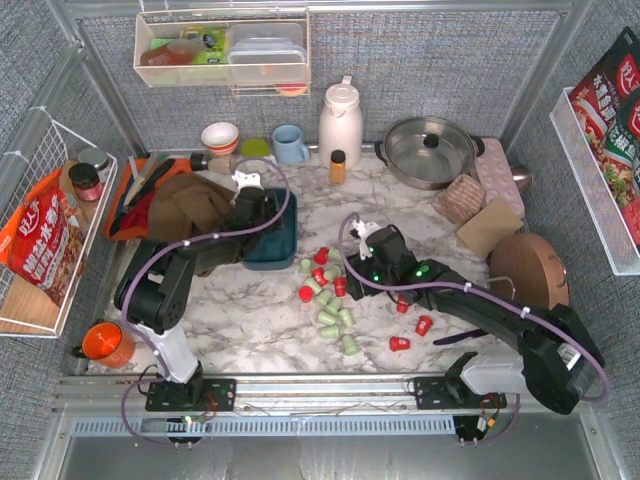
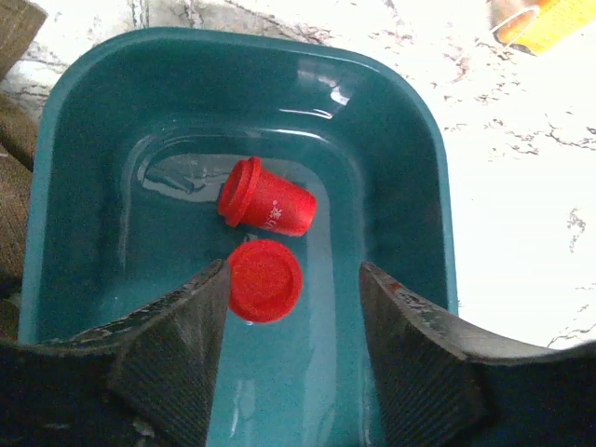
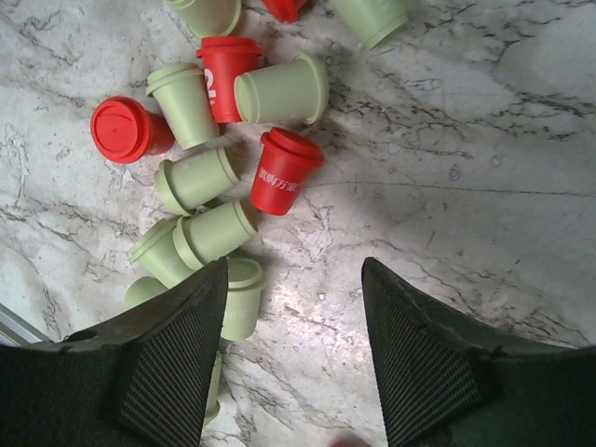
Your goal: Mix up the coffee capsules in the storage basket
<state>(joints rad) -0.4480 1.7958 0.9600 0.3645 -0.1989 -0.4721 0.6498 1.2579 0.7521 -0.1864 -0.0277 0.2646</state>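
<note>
The teal storage basket [image 1: 272, 245] sits left of the table's centre. My left gripper [image 1: 250, 205] hangs open over it. In the left wrist view the basket [image 2: 391, 149] holds two red capsules: one on its side [image 2: 270, 202], and one showing its round end [image 2: 264, 279] close to my left finger, between the open jaws [image 2: 292, 279]. My right gripper [image 1: 366, 248] is open and empty above bare marble [image 3: 294, 275], beside a pile of several mint and red capsules [image 1: 326, 290] [image 3: 200, 177]. Three red capsules [image 1: 400, 343] lie apart, nearer the front.
A brown cloth [image 1: 190, 205] and an orange tray [image 1: 125, 200] lie left of the basket. A blue mug [image 1: 290, 145], white jug [image 1: 340, 122], amber bottle [image 1: 338, 166] and steel pot [image 1: 430, 150] stand at the back. An orange cup [image 1: 108, 343] sits front left.
</note>
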